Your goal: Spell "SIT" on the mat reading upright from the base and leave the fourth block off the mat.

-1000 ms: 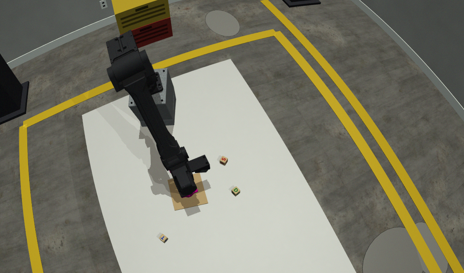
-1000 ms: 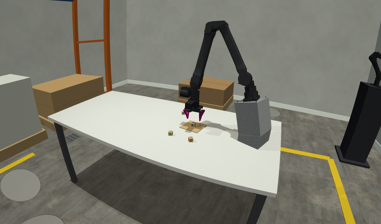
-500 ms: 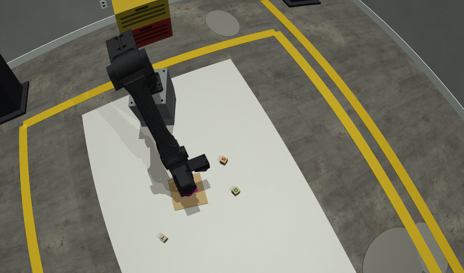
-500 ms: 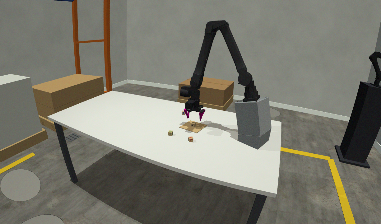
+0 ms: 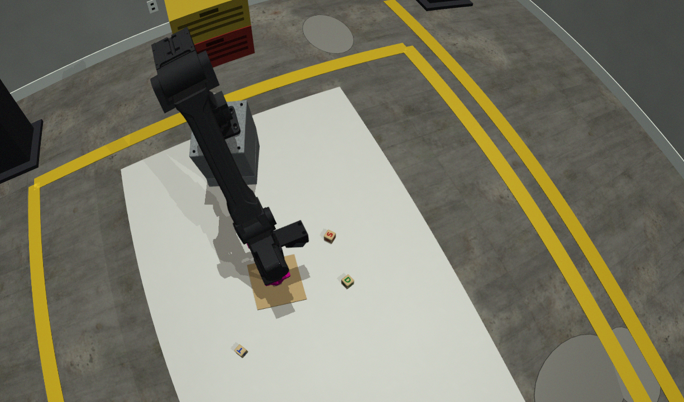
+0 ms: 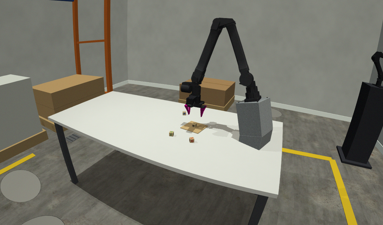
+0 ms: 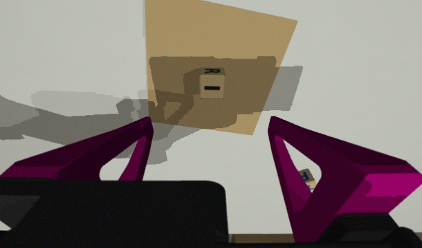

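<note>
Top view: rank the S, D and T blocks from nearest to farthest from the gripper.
1. S block: off the mat, toward the base side, right of the open gripper in the picture.
2. D block: right of the mat; barely farther than S, nearly too close to call.
3. T block: beyond the mat, clearly farthest.
</note>
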`<state>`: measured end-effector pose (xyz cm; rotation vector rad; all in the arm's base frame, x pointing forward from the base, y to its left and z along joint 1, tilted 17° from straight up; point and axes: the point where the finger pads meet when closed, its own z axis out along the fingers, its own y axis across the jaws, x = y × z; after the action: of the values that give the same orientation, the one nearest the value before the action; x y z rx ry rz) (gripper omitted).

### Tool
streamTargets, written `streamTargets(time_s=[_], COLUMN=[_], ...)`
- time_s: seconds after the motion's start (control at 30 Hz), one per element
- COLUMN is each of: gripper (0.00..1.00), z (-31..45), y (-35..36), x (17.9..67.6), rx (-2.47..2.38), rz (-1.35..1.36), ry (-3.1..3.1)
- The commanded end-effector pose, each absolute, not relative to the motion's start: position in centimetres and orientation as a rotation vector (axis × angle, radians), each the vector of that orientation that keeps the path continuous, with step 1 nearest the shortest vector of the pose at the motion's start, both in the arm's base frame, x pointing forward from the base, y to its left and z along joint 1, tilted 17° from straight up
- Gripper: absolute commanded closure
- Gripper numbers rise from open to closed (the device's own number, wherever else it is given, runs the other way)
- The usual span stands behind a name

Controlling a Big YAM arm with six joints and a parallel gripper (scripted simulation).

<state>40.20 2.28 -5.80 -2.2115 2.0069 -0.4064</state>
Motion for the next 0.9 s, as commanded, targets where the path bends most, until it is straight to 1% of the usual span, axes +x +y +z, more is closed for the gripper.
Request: streamTargets(time_s=[0.0, 0.3, 0.33, 0.87], gripper=[0.08, 0.08, 0.00, 0.00], z=[-4.1, -4.8, -4.8, -5.1], y=[3.0, 2.9, 2.9, 3.1], x=[40.3, 39.8, 39.8, 39.7], rx=[-2.199, -2.216, -2.216, -2.204], rz=[-0.419, -0.393, -0.394, -0.387], ry=[1.996, 2.014, 2.014, 2.031])
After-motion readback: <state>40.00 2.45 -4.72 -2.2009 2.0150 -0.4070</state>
